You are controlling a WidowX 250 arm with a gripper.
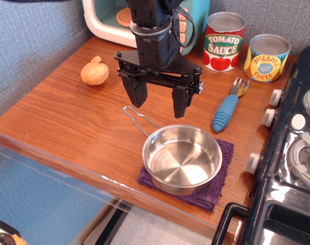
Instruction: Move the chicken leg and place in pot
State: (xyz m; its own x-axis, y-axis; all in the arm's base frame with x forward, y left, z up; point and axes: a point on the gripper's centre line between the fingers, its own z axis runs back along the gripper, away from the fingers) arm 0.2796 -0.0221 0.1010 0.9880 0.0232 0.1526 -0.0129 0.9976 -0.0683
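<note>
Nearest sits the pot [182, 159], empty on a purple cloth [214, 190], likely padded against sliding. From left: the leg [94, 71] lies at the gripper's nine o'clock, untouched; the gripper [158, 102] hangs wide, holding nothing, at the pot's twelve; fork [229, 105], cans [224, 41], stove [292, 153]. Wooden counter [68, 122], blue walls.

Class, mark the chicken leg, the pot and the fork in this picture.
chicken leg [94, 72]: table camera view, on its rounded meaty end.
pot [181, 162]: table camera view, on the bare steel floor inside.
fork [225, 113]: table camera view, on its blue ribbed handle.
</note>
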